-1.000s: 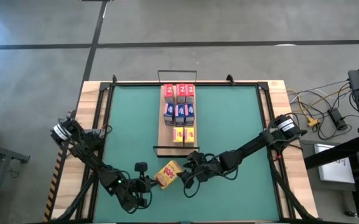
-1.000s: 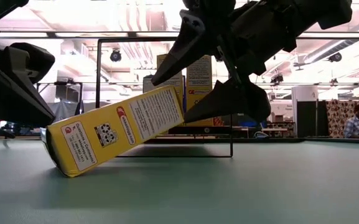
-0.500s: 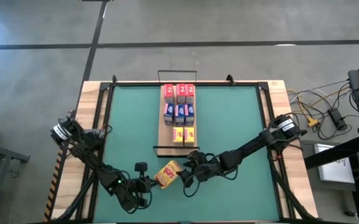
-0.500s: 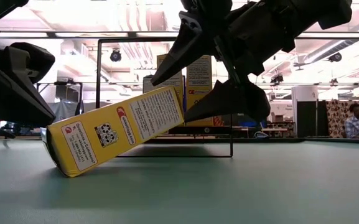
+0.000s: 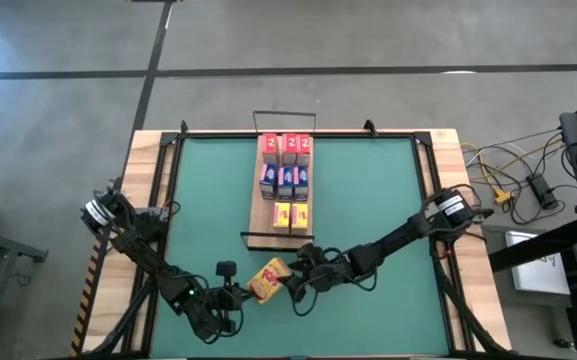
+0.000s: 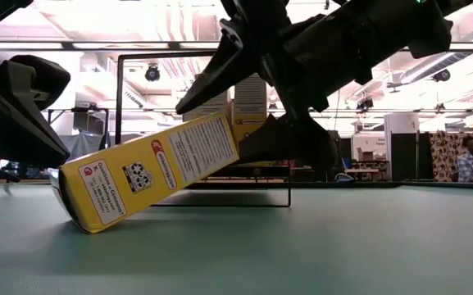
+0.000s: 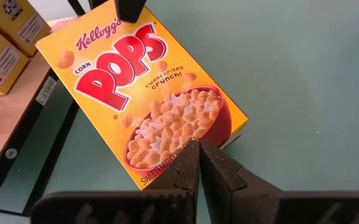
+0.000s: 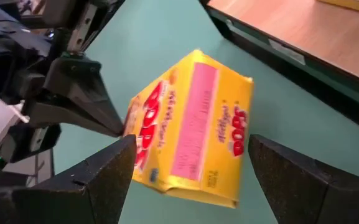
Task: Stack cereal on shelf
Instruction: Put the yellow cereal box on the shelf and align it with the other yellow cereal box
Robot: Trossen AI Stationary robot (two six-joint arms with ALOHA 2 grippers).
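From above, the shelf (image 5: 280,195) sits in the middle of the green mat (image 5: 368,200) with eight cereal boxes on it in rows, red at the far end, blue in the middle, two yellow nearest; the ninth, a yellow box (image 5: 269,279), is off the shelf on the mat just past its near end, between the left gripper (image 5: 230,295) and the right gripper (image 5: 298,285); from table height that box (image 6: 150,170) is tilted, one bottom corner on the mat, the other end raised in the right gripper's (image 6: 228,115) spread jaws; the left wrist camera shows the box front (image 7: 145,102) with the left fingers (image 7: 188,168) clenched together right at its edge, grasping nothing; on the right wrist camera the box (image 8: 188,130) lies between wide-apart fingers (image 8: 104,171), and I can't tell if they're touching it.
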